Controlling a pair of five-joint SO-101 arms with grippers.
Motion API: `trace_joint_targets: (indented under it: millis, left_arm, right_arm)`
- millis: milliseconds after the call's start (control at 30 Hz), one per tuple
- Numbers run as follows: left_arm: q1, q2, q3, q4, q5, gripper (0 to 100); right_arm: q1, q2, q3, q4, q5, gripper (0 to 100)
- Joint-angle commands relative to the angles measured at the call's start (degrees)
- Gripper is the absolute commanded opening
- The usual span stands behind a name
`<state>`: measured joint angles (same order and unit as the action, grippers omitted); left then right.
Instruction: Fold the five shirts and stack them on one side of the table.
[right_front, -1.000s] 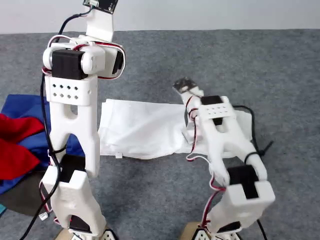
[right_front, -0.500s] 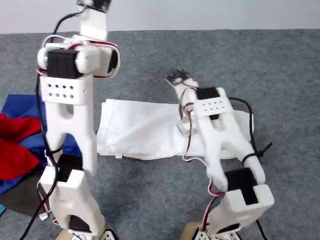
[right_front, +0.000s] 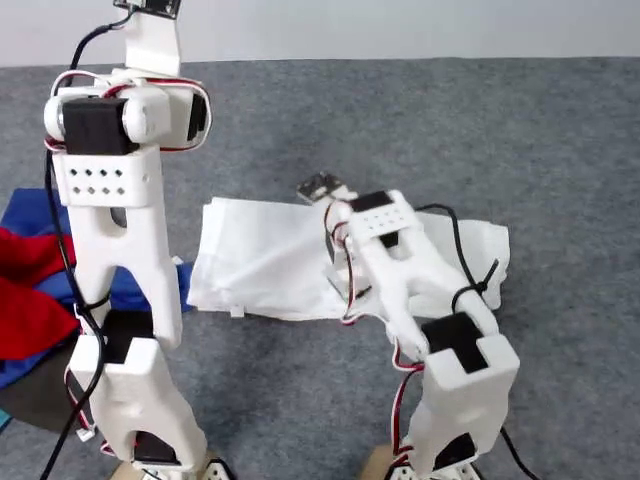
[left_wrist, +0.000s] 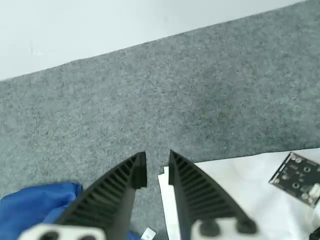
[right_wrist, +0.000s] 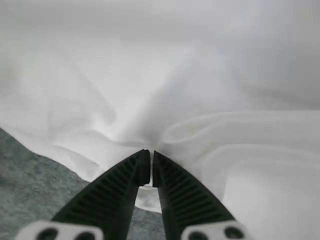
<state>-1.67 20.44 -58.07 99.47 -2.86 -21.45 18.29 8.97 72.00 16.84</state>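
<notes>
Cloth of a white shirt (right_front: 260, 265) is spread, rumpled and partly folded, across the middle of the high view on the grey worktop (right_front: 520, 130). A fold near the shirt's lower edge is pinched by the right gripper (right_wrist: 150, 160), whose jaws are pressed almost together on the white fabric (right_wrist: 210, 100), so that the cloth is gathered into creases at the tips. The right arm is seen bent low over the shirt at centre right of the high view, with a small circuit board (right_front: 320, 186) carried at its wrist. The left gripper (left_wrist: 156, 162) is held raised above the worktop beyond the shirt's corner (left_wrist: 220, 172); its jaws are parted by a narrow gap and nothing is held between them. At the left edge of the high view a blue shirt (right_front: 30, 212) is laid on the worktop, and a red shirt (right_front: 30, 295) is heaped on top of it.
</notes>
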Motion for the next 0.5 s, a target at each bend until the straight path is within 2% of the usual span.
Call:
trace_joint_targets:
  millis: [0, 267, 467]
  left_arm:
    - [-0.26, -2.99, 3.65, 1.05, -0.18, 8]
    - [-0.26, -2.81, 21.23, 1.05, -0.44, 9]
    - [-0.26, -2.73, 33.71, 0.18, -1.05, 23]
  right_arm:
    - [1.98, -6.37, -7.21, 6.11, -0.70, 1.7]
    - [6.11, -21.67, -14.68, 15.96, -0.70, 1.9]
    - [13.49, -30.90, -15.03, 22.20, -0.62, 2.3]
